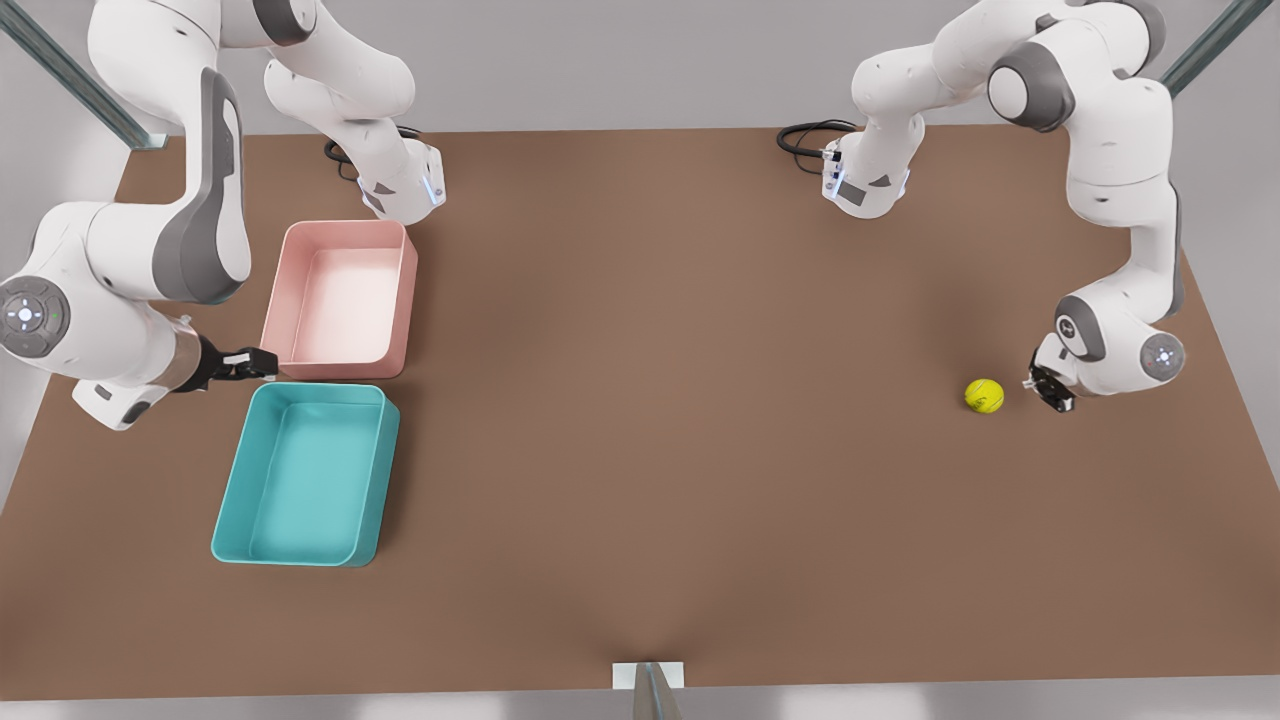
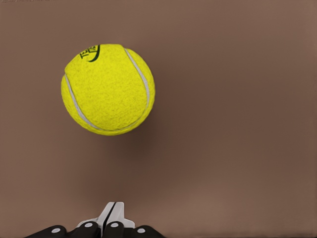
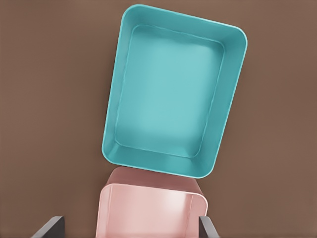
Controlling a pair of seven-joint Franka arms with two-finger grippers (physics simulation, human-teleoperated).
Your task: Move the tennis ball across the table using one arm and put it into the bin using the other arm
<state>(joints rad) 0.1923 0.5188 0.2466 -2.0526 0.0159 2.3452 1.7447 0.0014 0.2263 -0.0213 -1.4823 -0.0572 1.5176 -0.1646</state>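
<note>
The yellow-green tennis ball [image 1: 984, 395] [image 2: 108, 89] rests on the brown table [image 1: 650, 400] toward the front view's right. Just beyond it, on the front view's right, my left gripper [image 1: 1042, 386] [image 2: 113, 212] hangs low, apart from the ball, its fingers pressed together and holding nothing. The teal bin [image 1: 300, 470] [image 3: 168, 99] lies empty at the front view's left. My right gripper [image 1: 258, 363] [image 3: 129, 229] hovers open between the teal bin's far end and the pink tub, with nothing in it.
An empty pink tub [image 1: 340, 300] [image 3: 148, 213] sits right behind the teal bin, nearly touching it. Both arm bases stand at the table's far edge, each with a black cable coil [image 1: 805, 137]. A wide stretch of bare tabletop separates ball and bins.
</note>
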